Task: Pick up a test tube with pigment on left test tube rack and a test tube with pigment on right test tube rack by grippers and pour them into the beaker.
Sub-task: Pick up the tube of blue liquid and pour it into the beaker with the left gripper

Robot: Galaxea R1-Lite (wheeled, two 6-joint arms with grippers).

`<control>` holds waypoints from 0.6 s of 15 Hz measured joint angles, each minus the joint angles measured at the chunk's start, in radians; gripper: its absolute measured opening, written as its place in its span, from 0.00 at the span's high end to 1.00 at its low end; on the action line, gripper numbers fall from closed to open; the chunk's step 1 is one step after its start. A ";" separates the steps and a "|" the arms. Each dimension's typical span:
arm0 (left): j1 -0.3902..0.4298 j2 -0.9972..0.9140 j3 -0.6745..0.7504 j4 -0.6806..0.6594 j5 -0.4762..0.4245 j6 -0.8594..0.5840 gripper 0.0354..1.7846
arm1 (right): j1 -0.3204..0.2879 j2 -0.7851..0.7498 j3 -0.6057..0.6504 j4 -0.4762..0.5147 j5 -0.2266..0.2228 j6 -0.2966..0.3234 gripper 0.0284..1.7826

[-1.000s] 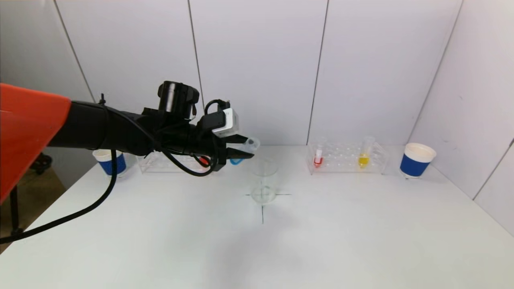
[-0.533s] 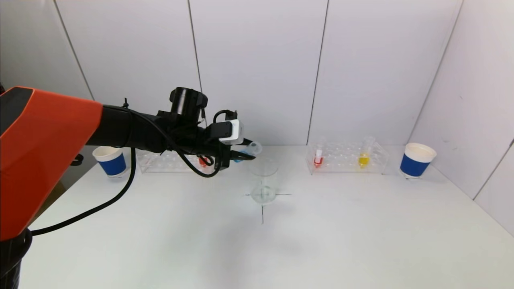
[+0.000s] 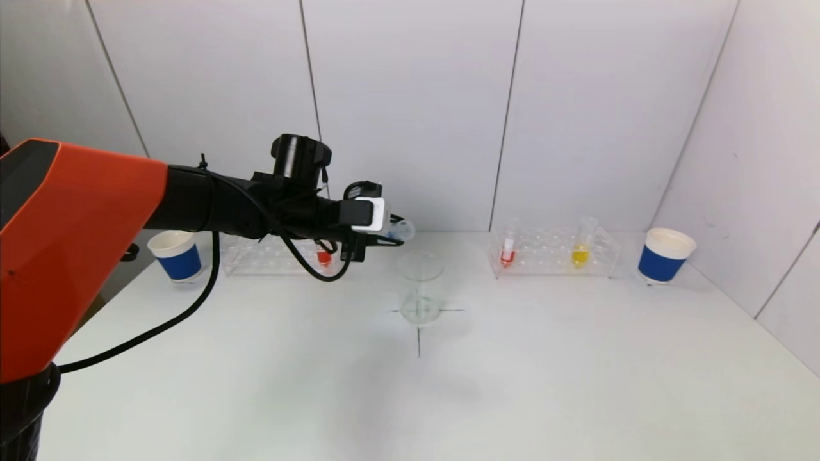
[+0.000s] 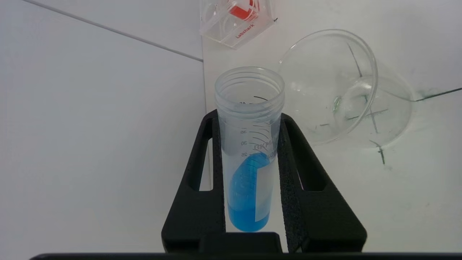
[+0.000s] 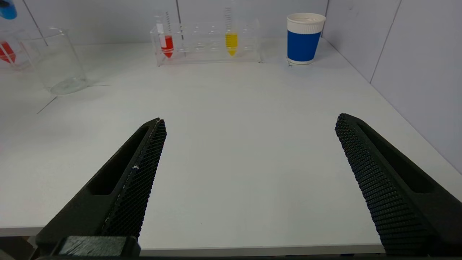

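in the head view the left gripper (image 3: 384,234) hides most of the blue tube (image 3: 400,230); the left rack (image 3: 256,259) is partly masked by the arm; the right gripper stays outside this view.

The blue tube (image 4: 249,159) is a clear, uncapped, graduated tube partly filled with blue pigment, clamped in the left tool (image 4: 249,119) and tipped close to level, its open mouth just beside and above the beaker (image 3: 421,288). The beaker is clear glass, upright on a cross marked at the table's middle. The left rack (image 3: 269,256) holds a red tube (image 3: 324,257). The right rack (image 3: 554,253) holds a red tube (image 3: 507,251) and a yellow tube (image 3: 580,250), both upright.
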 joint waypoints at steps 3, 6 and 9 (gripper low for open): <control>-0.007 0.014 -0.008 -0.004 0.026 0.010 0.76 | 0.000 0.000 0.000 0.000 0.000 0.000 0.04; -0.016 0.032 -0.019 -0.026 0.044 0.030 0.76 | 0.000 0.000 0.000 0.000 0.000 0.000 0.04; -0.024 0.049 -0.032 -0.038 0.064 0.069 0.76 | 0.000 0.000 0.000 0.000 0.000 0.000 0.04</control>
